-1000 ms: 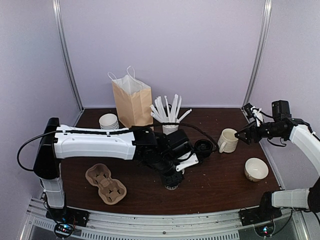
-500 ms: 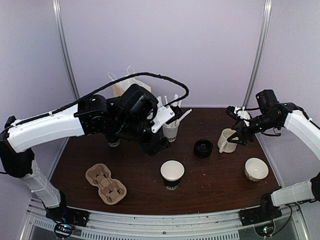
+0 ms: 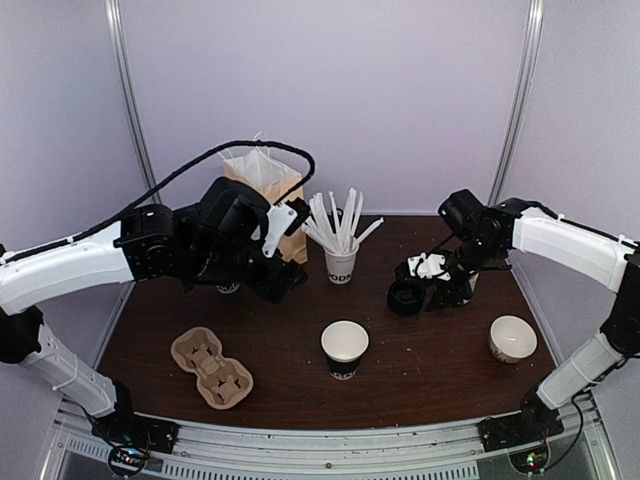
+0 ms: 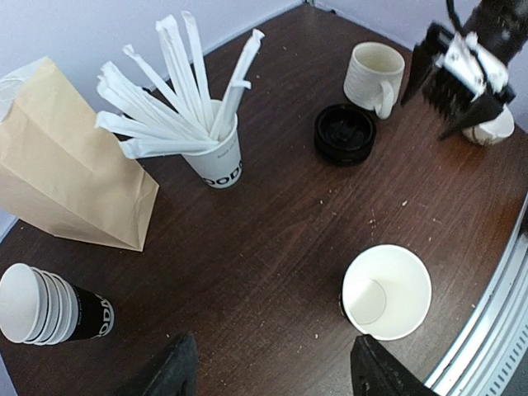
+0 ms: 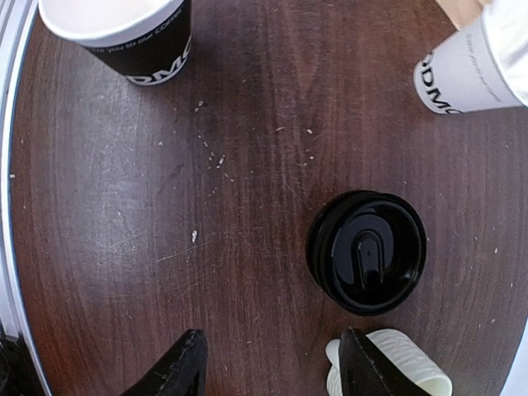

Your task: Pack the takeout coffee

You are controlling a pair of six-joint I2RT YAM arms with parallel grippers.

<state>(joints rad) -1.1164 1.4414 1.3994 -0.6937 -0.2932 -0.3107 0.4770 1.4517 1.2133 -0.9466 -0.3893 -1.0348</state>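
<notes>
Coffee cup (image 3: 344, 349): stood upright, uncapped, front-centre of tabletop (image 3: 450, 390). Lid (image 5: 366, 252): laid separately behind; right hand (image 5: 272, 367) is held spread, empty, beside it, likely for pickup. Left hand (image 4: 276, 371): raised clear, wide, empty. Bag (image 3: 265, 195): rearmost.

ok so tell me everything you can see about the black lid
The black lid is round, glossy plastic, with a raised rim and an oval dent in its top. It lies flat on the brown table, on no cup, just short of the cream mug. Nothing else touches it.
</notes>
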